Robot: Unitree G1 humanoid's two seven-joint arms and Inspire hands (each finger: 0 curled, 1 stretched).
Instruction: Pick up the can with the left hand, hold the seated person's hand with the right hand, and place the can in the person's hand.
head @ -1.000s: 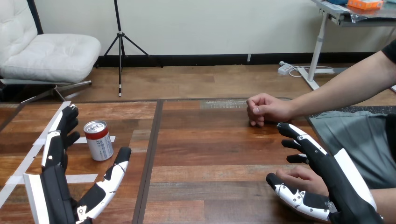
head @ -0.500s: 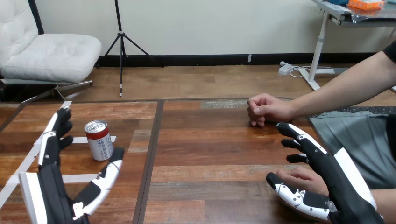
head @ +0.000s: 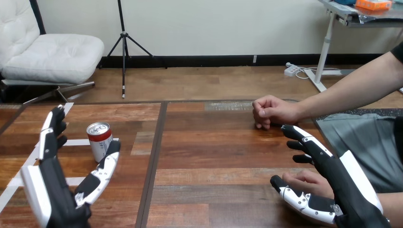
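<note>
A red-and-silver can [head: 99, 141] stands upright on the left part of the wooden table [head: 214, 152]. My left hand [head: 50, 187] is open just short of it, straight fingers [head: 49, 134] rising left of the can and the thumb [head: 105, 167] reaching up by its right side. I cannot tell whether the thumb touches it. My right hand [head: 340, 178] is open at the lower right, fingers pointing towards the person's fist [head: 271, 111], which rests curled on the table. Another of the person's hands [head: 309, 181] lies between my right thumb and palm; nothing is curled round it.
White tape strips [head: 76, 142] mark the table around the can. A dark seam [head: 154, 156] runs front to back between the two table boards. The person's forearm [head: 351, 90] comes in from the right edge.
My left hand has shifted left and its thumb tip has come nearer the can's right side. The can, my right hand and the person's hands have stayed put.
</note>
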